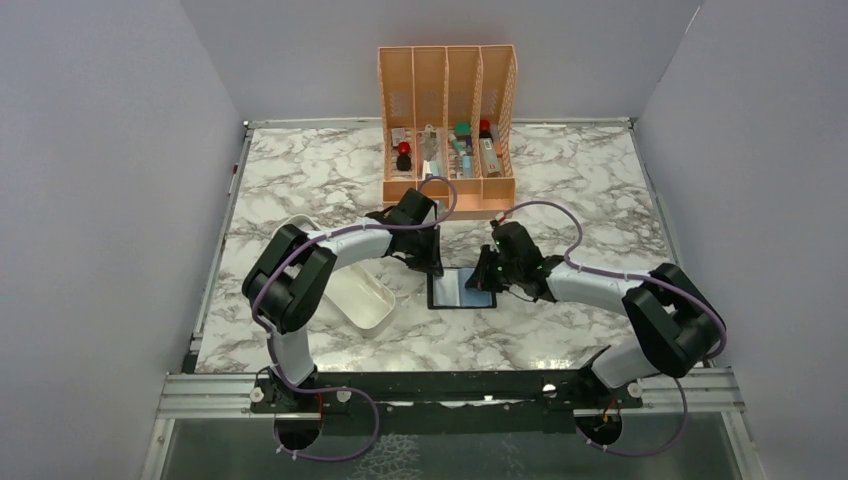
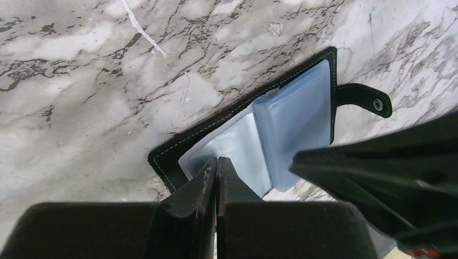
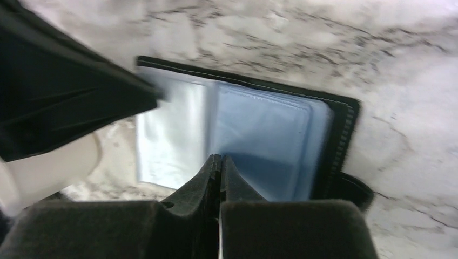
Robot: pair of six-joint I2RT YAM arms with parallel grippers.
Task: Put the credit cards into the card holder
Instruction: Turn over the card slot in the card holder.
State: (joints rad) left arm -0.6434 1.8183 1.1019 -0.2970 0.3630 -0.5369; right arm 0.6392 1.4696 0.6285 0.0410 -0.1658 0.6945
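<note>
One card holder (image 1: 455, 290) lies open on the marble counter (image 1: 300, 170), bluish pockets up, between two arms. The left jaws and the right jaws are both closed, tips over its pockets. One white tray (image 1: 368, 300) and one four-slot orange organiser (image 1: 447, 70) stand nearby

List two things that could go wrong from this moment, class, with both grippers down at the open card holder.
1. Both the left gripper and the right gripper are shut with tips at the thin plastic sleeves of the card holder; a pull could tear a sleeve or drag the holder across the marble table.
2. The two grippers crowd together over the holder, each showing in the other's wrist view, so they might collide.
</note>
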